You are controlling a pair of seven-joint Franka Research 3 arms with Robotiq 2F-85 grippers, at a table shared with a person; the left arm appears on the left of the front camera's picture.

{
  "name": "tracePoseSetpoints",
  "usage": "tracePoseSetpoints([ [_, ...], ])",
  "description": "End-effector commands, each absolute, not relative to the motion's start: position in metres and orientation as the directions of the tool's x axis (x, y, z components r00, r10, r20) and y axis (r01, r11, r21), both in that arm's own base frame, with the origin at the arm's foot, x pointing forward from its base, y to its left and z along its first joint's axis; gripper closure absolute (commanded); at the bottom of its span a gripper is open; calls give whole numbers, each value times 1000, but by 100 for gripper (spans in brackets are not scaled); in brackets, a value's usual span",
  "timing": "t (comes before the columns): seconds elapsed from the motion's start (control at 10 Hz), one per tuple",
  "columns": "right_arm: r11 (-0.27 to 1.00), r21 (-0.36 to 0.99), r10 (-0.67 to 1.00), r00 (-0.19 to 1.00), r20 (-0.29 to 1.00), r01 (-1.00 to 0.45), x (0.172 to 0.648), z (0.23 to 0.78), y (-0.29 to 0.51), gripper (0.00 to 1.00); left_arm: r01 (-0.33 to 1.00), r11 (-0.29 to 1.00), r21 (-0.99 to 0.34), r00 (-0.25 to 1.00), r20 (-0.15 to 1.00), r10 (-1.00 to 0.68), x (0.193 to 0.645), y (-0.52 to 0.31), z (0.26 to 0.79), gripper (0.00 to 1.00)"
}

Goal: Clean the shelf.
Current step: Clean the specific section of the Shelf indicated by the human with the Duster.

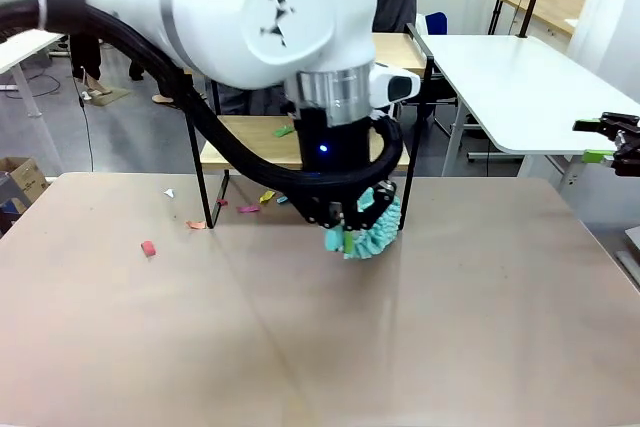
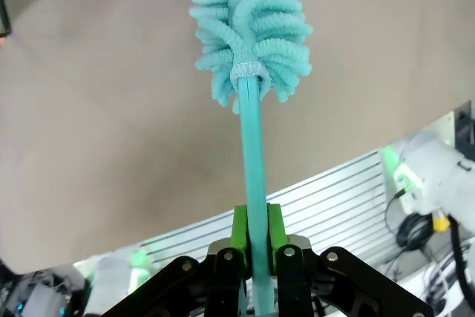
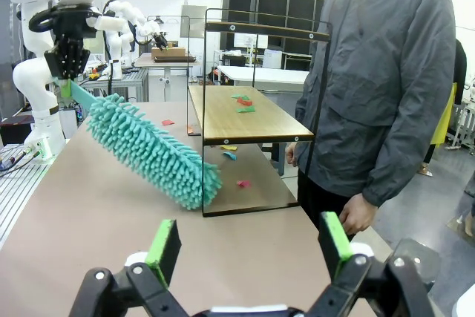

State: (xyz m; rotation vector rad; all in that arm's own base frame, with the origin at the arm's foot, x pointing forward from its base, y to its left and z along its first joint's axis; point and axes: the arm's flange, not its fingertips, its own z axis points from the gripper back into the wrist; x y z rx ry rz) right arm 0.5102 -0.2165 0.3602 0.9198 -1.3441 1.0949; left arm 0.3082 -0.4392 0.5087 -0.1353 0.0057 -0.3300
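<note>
The left arm (image 1: 250,17) hides most of the shelf (image 1: 245,137) at 12 o'clock; its scraps (image 1: 248,209) are too small to identify; the right claw (image 1: 592,140) is cropped at 3 o'clock.

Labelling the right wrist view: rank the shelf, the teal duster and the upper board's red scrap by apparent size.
Largest: shelf.
Then duster, nearly as long and partly nearer the camera.
Smallest: red scrap.

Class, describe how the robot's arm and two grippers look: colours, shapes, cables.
The left arm has a white rounded shell, a silver wrist ring, a blue light and a thick black cable hose alongside. The left gripper and right gripper have black linked fingers with bright green pads.
</note>
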Motion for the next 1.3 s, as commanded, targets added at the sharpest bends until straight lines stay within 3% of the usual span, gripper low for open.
tracePoseSetpoints([
  [0.0,267,-100,76,-83,994,-958,511,363,-216,0,251,961,-119,967,80,-242,303,-457,489,87],
  [0.3,267,-100,76,-83,994,-958,511,363,-216,0,165,985,-44,967,203,-153,303,-494,468,87],
  [0.6,267,-100,76,-83,994,-958,511,363,-216,0,141,988,-56,947,300,-118,316,-522,449,87],
  [1.2,267,-100,76,-83,994,-958,511,363,-216,0,63,994,-86,950,312,-33,370,-537,410,87],
])
